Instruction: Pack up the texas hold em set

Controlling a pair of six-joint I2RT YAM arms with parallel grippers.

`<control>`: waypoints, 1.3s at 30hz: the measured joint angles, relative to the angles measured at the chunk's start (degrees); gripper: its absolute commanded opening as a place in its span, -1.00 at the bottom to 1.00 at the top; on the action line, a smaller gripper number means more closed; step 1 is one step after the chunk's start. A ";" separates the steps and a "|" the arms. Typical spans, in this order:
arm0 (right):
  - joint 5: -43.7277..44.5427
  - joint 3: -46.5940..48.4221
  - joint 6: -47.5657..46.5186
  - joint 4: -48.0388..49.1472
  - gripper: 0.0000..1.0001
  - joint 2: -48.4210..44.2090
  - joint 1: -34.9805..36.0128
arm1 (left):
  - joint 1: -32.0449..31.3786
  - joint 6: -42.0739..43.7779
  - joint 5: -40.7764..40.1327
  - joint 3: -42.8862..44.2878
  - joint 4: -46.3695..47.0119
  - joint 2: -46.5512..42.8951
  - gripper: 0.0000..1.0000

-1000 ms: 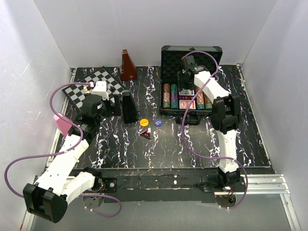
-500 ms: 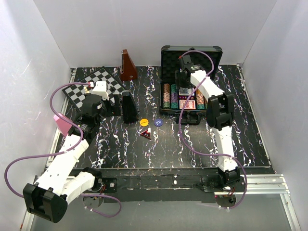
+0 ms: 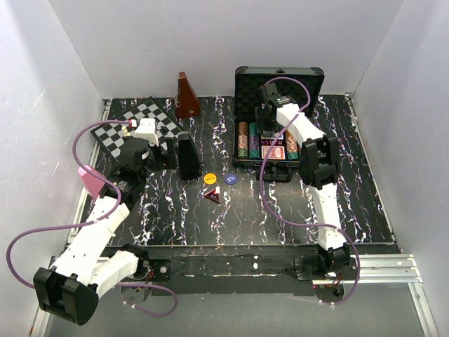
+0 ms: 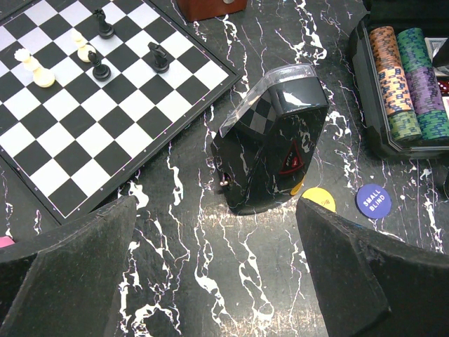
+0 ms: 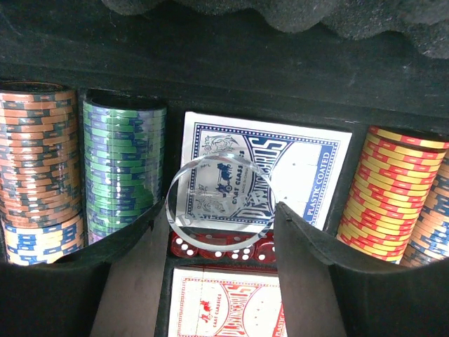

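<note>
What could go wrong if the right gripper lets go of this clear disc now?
The clear disc, gripped by its rim in the right gripper, hangs over the red dice and the blue card deck; released, it may land tilted on them instead of lying flat. The yellow button and blue button lie outside the case and could be missed.

Over red dice (image 5: 217,250), clear button (image 5: 221,193), roughly flat
</note>
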 measured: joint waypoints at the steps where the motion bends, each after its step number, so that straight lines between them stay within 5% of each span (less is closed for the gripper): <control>1: 0.00 0.02 0.00 -0.02 -0.51 0.00 0.00 | 0.00 0.00 0.00 0.00 0.00 0.00 0.96; 5: 0.00 0.24 -0.20 -0.15 -0.51 0.00 -0.04 | 0.00 0.00 0.00 0.00 0.00 0.00 0.96; 6: 0.00 0.33 -0.22 -0.17 0.24 0.00 -0.09 | 0.00 0.00 0.00 0.00 0.00 0.00 0.96; 8: 0.00 0.33 -0.26 -0.15 0.31 0.00 -0.13 | 0.00 -0.02 0.00 0.00 0.00 0.00 0.96; 17: -0.02 0.35 -1.11 -0.15 0.49 0.00 -0.39 | 0.00 0.00 0.00 0.00 0.00 0.00 0.96; 25: -0.39 -1.70 -2.19 1.18 0.45 -1.22 -0.39 | 0.00 0.00 0.00 0.00 0.00 0.00 0.96; 39: -4.13 -26.03 -1.95 8.94 0.42 -29.38 4.46 | 0.00 -0.04 0.00 0.00 0.00 -0.37 0.96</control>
